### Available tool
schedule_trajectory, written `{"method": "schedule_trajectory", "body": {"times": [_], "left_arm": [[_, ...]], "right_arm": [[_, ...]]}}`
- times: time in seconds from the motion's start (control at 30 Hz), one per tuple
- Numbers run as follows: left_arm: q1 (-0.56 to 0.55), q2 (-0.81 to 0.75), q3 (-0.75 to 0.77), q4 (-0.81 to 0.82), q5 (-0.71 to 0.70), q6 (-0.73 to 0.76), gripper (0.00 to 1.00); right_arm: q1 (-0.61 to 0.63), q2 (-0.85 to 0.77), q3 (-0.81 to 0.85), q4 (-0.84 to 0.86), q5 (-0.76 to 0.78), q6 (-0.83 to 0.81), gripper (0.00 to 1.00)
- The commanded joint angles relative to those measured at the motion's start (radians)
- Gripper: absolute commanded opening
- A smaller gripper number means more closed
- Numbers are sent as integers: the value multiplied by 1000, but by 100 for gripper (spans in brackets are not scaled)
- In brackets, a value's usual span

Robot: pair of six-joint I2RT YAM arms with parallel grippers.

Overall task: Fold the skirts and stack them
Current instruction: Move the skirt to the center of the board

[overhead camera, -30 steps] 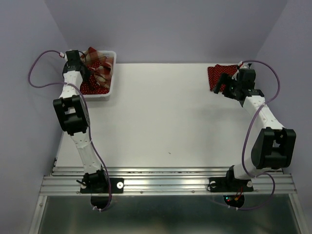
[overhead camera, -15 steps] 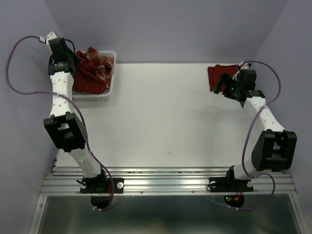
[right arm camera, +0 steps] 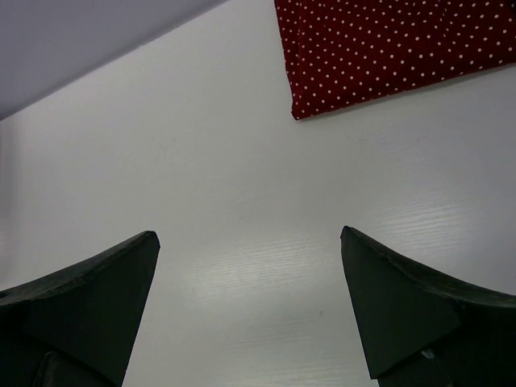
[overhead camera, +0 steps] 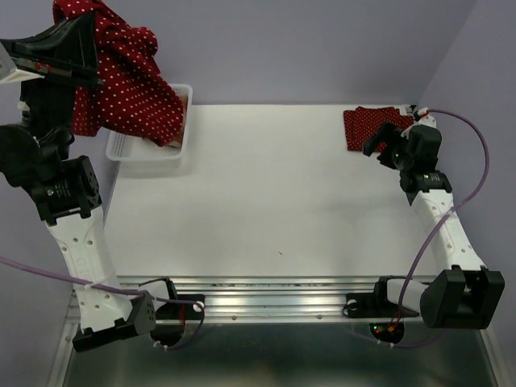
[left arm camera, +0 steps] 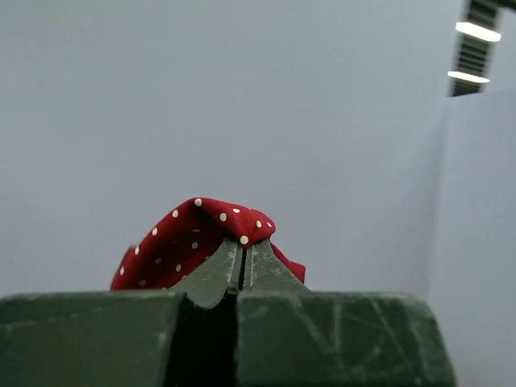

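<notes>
Two dotted skirts are in view. The hanging skirt (overhead camera: 121, 81) droops from the left gripper (left arm camera: 242, 246), which sits high at the left. Seen from above, the skirt's long axis runs from the gripper down and to the right. Its lower end reaches the basket (overhead camera: 129, 150) under the gripper; whether it touches what lies in the basket cannot be told. The cloth is dark red with small white dots, and it is loose and bunched, with soft folds along its length. In the left wrist view, a rounded hump of it rises just past the fingertips.

The folded skirt (overhead camera: 367, 125) lies flat on the table (overhead camera: 266, 185), a neat oblong with its long axis running left to right. It has the same dark red cloth and white dots, and its edges are straight. From the right gripper (right arm camera: 250, 235) it sits ahead and to the right, and one corner (right arm camera: 295, 114) points back towards the fingers.

The left gripper is clenched on the hanging skirt, its fingers (left arm camera: 216, 270) pressed together with cloth pinched at the tips. The right gripper is spread wide and grips nothing. Bare table shows between its fingers (right arm camera: 387, 298), with the folded skirt just beyond them.
</notes>
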State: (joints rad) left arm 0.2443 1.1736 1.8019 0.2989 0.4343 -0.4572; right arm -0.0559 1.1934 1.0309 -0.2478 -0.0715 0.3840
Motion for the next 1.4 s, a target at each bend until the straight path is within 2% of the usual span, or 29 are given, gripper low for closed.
{"method": "schedule_trajectory", "body": {"times": [0.0, 0.07, 0.17, 0.23, 0.37, 0.4, 0.53, 0.67, 0.77, 0.83, 0.93, 0.97, 1.0, 1.13, 1.27, 1.37], "left_arm": [[-16, 12, 8, 190, 273, -178, 0], [-46, -11, -6, 247, 326, -242, 0], [-98, -41, -58, 269, 327, -268, 0], [-170, -74, -116, 269, 311, -264, 0], [-367, -103, -260, 272, 245, -229, 0], [-466, -89, -319, 272, 201, -215, 0], [-673, 13, -389, 212, 92, -121, 0], [-741, 113, -427, 177, -4, -83, 0], [-749, 153, -452, 129, -54, -54, 0], [-751, 173, -473, 74, -58, -37, 8], [-751, 193, -551, -30, -191, 2, 37], [-751, 199, -584, -99, -248, -1, 71], [-749, 201, -613, -128, -338, 2, 96], [-744, 196, -733, -286, -481, 9, 99], [-743, 120, -826, -326, -529, -24, 99], [-747, 78, -917, -319, -502, -72, 99]], "right_arm": [[-1, -63, -23, 71, 27, 23, 100], [-1, -96, -37, 71, 27, 26, 100], [-1, -135, -52, 70, 24, 36, 100], [-1, -175, -69, 67, 21, 45, 100], [-1, -225, -88, 53, 10, 62, 100], [-1, -238, -88, 42, 1, 64, 100], [-1, -245, -91, 13, -8, 62, 100], [-1, -235, -86, -27, 1, 64, 100], [-1, -216, -86, -41, -30, 62, 100], [-1, -206, -88, -47, -47, 62, 100], [-1, -186, -86, -74, -44, 62, 100], [-1, -180, -86, -82, -44, 62, 100], [-1, -173, -86, -91, -48, 59, 100], [-1, -120, -98, -114, -141, 41, 100], [47, -84, -120, -107, -172, 42, 100], [70, -49, -146, -93, -145, 47, 100]]}}
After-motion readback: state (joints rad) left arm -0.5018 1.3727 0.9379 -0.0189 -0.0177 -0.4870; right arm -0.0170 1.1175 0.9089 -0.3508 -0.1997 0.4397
